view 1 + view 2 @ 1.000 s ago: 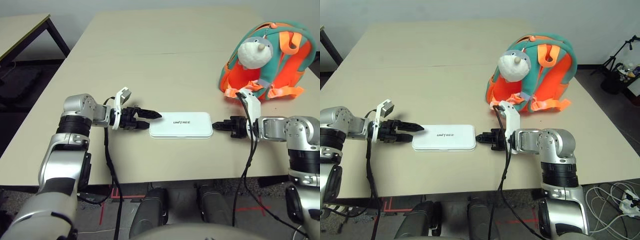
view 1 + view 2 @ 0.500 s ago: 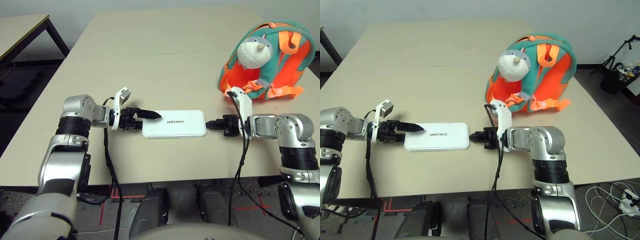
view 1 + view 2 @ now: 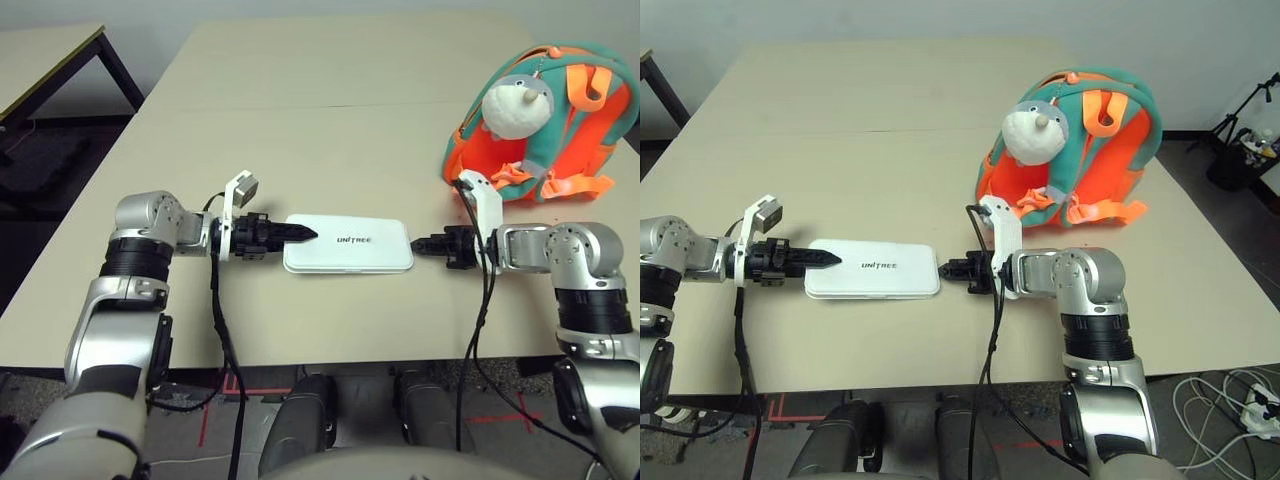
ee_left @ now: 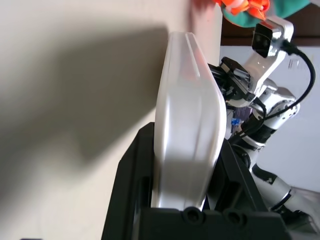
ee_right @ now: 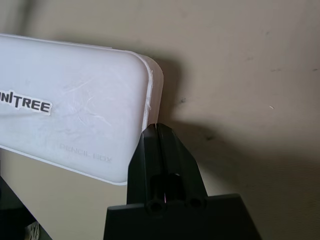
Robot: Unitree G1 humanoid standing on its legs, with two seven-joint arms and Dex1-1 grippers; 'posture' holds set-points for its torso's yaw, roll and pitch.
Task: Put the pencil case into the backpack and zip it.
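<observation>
Pencil case (image 3: pixel 348 244) lies pinched in left claw (image 3: pixel 300 234), right claw (image 3: pixel 418 245) abutting.

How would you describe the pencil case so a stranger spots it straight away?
On the beige table, look near the front edge, between the two claws. The pencil case lies flat there: white, rounded corners, small dark lettering, unlike the fluffy grey-white toy on the backpack.

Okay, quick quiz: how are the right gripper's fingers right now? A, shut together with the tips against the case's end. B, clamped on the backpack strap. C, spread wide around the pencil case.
A: in the right wrist view the right gripper has its two fingers pressed together, tips at the short end of the pencil case.
</observation>
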